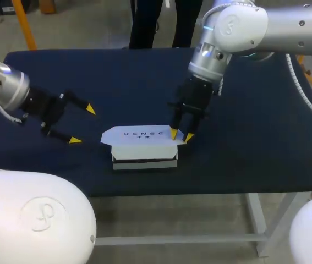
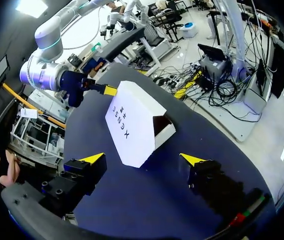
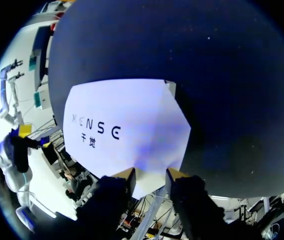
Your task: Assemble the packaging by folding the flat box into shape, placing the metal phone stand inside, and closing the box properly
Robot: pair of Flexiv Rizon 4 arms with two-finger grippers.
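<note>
The white box [image 1: 142, 144] with dark print on its lid lies in the middle of the table. Its lid is down, with pointed flaps sticking out at both ends. My right gripper [image 1: 181, 134] comes down on the right end. In the right wrist view the flap [image 3: 149, 170] fills the gap between its fingers [image 3: 125, 176], but the gripper [image 3: 148, 175] is still part open. My left gripper [image 1: 83, 125] is wide open, a short way left of the box and apart from it. From the left wrist, the box [image 2: 131, 120] lies just ahead of the gripper [image 2: 143, 159]. A dark gap [image 2: 162, 121] shows under the lid. No phone stand is visible.
The table carries a dark blue cloth [image 1: 244, 137]. Its front edge [image 1: 200, 192] runs close below the box. The other gripper's yellow tip [image 2: 110, 90] shows at the box's far end in the left wrist view.
</note>
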